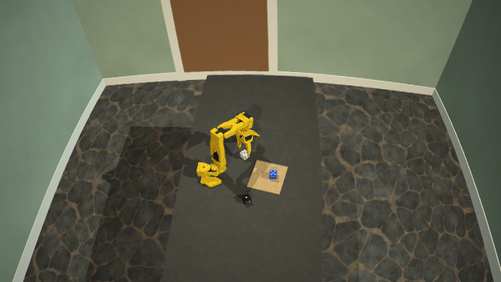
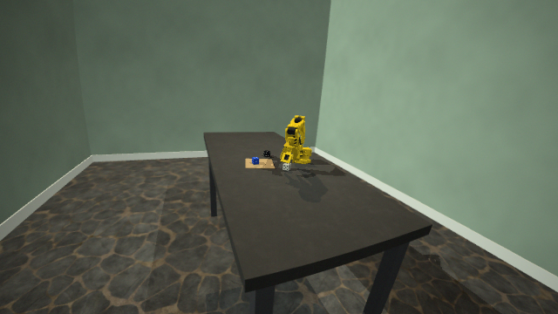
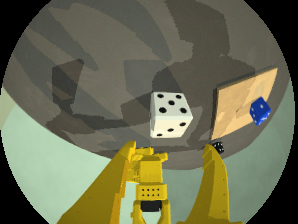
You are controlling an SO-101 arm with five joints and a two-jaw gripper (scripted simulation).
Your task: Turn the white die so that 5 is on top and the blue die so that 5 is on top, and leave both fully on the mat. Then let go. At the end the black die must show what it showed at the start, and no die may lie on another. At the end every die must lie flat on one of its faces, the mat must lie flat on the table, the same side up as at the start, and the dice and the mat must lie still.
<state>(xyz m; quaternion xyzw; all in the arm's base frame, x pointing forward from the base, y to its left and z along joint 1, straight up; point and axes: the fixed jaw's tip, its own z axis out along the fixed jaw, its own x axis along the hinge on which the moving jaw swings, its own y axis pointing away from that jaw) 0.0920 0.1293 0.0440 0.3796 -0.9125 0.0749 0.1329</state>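
Note:
The white die [image 1: 244, 155] [image 2: 286, 167] [image 3: 170, 115] is on the table, off the mat. In the wrist view its large face shows 5 and the face nearer the fingers shows 3; the 3 appears to be on top. My gripper [image 1: 244, 150] [image 2: 285, 162] [image 3: 171, 145] is open, its fingertips just short of the white die, nothing held. The blue die [image 1: 273, 175] [image 2: 255, 160] [image 3: 260, 111] lies on the tan mat [image 1: 256, 184] [image 2: 249, 166] [image 3: 223, 107]; its top looks like 5 in the top view, but is small. The black die [image 1: 246, 199] [image 2: 267, 153] [image 3: 218, 147] is off the mat, its top number unclear.
The dark table [image 1: 243, 243] [image 2: 305, 235] carries everything. The yellow arm base [image 1: 209, 174] [image 2: 305, 155] stands left of the mat in the top view. The mat lies beyond the right finger in the wrist view, and the arm's shadow falls across part of it.

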